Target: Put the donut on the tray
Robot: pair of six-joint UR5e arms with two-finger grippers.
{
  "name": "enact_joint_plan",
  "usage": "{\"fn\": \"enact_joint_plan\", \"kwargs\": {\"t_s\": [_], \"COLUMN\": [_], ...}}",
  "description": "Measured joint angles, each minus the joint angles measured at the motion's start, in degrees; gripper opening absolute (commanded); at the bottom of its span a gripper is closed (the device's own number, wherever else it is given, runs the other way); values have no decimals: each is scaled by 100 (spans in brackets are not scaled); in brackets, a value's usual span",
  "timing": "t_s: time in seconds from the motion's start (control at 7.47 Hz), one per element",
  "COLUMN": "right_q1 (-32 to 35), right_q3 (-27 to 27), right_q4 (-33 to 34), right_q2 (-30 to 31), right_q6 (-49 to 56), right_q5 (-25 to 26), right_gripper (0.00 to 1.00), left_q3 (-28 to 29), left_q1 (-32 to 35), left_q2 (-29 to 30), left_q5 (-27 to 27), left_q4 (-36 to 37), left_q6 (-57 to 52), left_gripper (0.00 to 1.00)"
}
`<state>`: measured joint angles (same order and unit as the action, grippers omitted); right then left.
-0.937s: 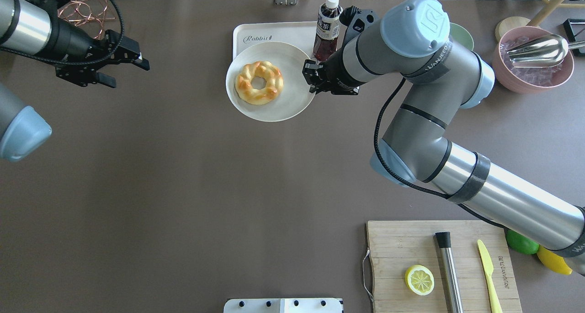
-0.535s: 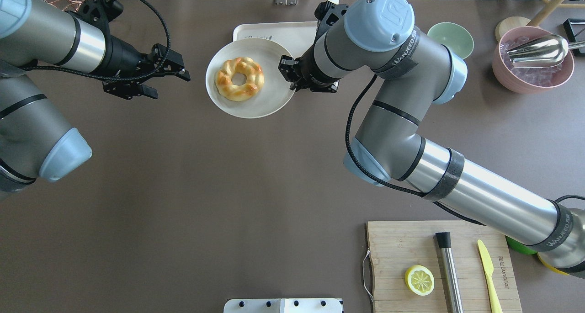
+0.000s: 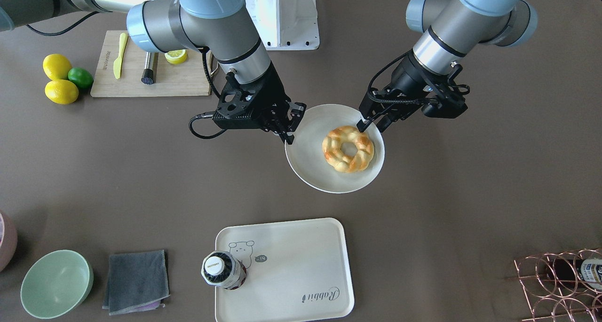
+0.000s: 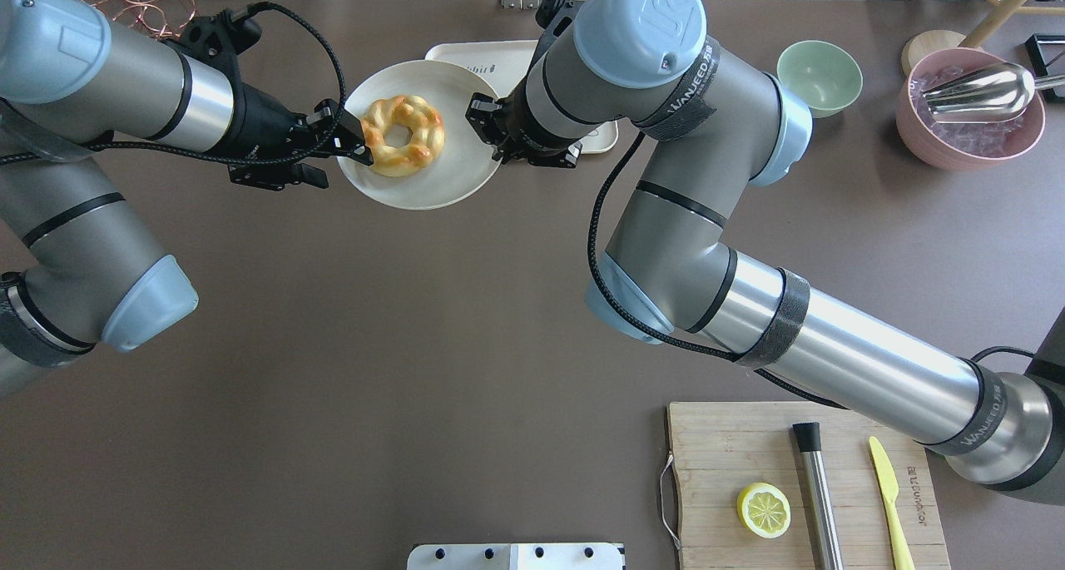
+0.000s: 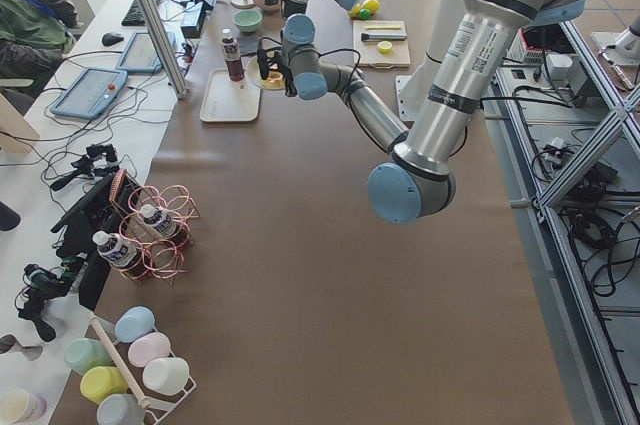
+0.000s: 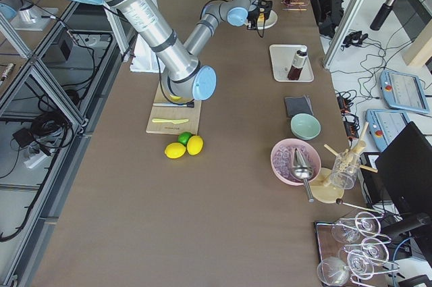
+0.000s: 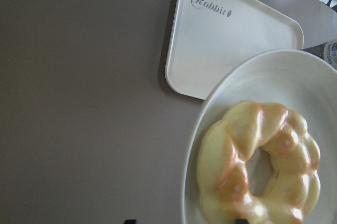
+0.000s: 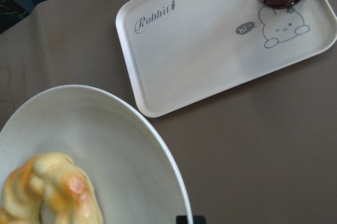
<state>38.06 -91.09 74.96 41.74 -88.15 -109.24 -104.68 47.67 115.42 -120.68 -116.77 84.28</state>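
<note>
The donut point(image 4: 402, 135) lies on a round off-white plate point(image 4: 441, 179). My right gripper point(image 4: 491, 133) is shut on the plate's right rim and holds it above the table, in front of the tray point(image 3: 291, 261). My left gripper point(image 4: 337, 150) is open at the plate's left rim, and in the left wrist view its fingertips straddle that rim. In the front view the left gripper point(image 3: 374, 123) is open around the plate's rim by the donut point(image 3: 348, 148) while the right gripper point(image 3: 287, 131) pinches the plate rim point(image 3: 301, 167). The tray point(image 8: 210, 45) shows bare around the bear drawing.
A dark drink bottle point(image 3: 223, 269) stands on the tray's corner. A green bowl point(image 3: 56, 283) and a grey cloth point(image 3: 136, 280) lie beside it. A cutting board point(image 4: 732, 453) with a lemon half and a knife is near the robot. A copper rack point(image 3: 559, 279) is at the far left.
My right gripper has carried the plate with the donut to the left, off the tray. My left arm has swung right and brought its open gripper to the plate's rim.
</note>
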Motion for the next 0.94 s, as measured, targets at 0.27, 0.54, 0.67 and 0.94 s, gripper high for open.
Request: {"fn": "enact_joint_plan", "kwargs": {"t_s": [0.27, 0.54, 0.67, 0.94], "right_q1": [-3, 8, 13, 23], "right_q3": [3, 8, 10, 12], "right_q4": [13, 14, 11, 10], "right_q2": [-2, 1, 6, 14], "right_q6": [3, 12, 15, 17], "right_q5": [11, 16, 16, 16], "right_gripper": [0, 0, 0, 0], "left_q3": [1, -8, -12, -22], "left_q1": [-9, -11, -11, -5], "left_q2": [5, -13, -17, -14], "left_q5": [-6, -20, -24, -25], "left_q4": [5, 7, 6, 12], "left_q6": [0, -11, -15, -17], "left_gripper": [26, 12, 0, 0]}}
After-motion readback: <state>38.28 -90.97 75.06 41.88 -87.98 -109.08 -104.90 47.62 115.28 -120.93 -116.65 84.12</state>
